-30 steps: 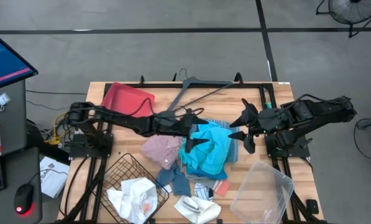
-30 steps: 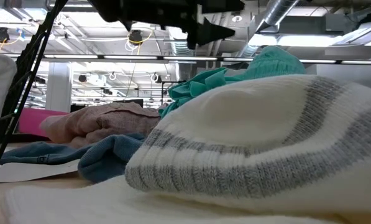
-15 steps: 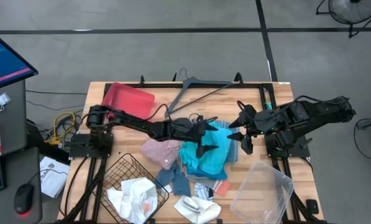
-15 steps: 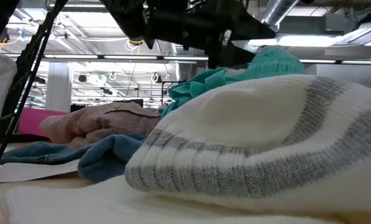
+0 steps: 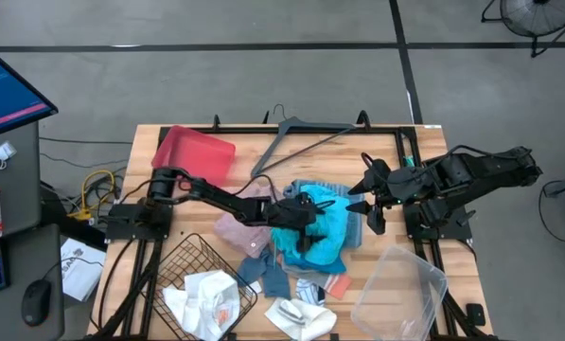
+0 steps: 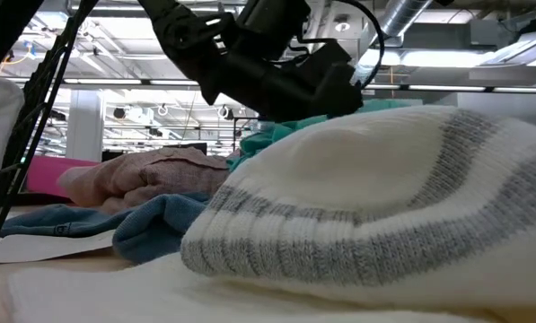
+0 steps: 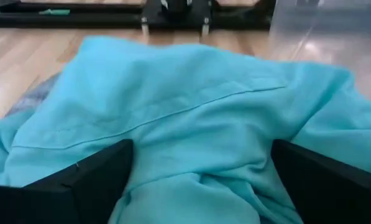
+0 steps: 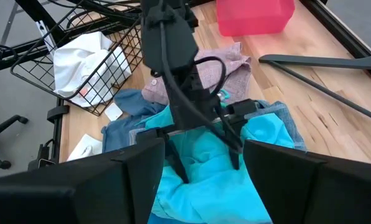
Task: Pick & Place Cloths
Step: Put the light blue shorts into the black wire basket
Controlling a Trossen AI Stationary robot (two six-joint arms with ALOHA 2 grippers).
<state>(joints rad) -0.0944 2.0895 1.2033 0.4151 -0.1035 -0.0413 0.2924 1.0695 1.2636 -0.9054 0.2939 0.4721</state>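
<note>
We have our left gripper (image 5: 306, 225) lowered onto the turquoise cloth (image 5: 325, 223) at the centre of the table (image 5: 381, 152), jaws spread wide with a finger on either side of the fabric and not yet closed on it. Our right gripper (image 5: 365, 201) waits at 3 o'clock of the pile, jaws apart and holding nothing.

We judge the task to be in its early part. The wire basket (image 5: 192, 256) at 7 o'clock already holds a white cloth (image 5: 206, 298), which suggests one item is placed. Most of the cloths are still heaped on the table: the pink checked cloth (image 5: 247, 227) just beside the turquoise one at its 9 o'clock, a blue-grey cloth (image 5: 261, 275) at 6 o'clock of that, and a white sock (image 5: 296, 317) near the table's front edge.

The clear plastic bin (image 5: 400, 284) at 5 o'clock looks empty, as far as we can see. The red tray (image 5: 192, 152) at 11 o'clock carries nothing, and the grey hanger (image 5: 301, 133) lies at 12 o'clock, untouched.
</note>
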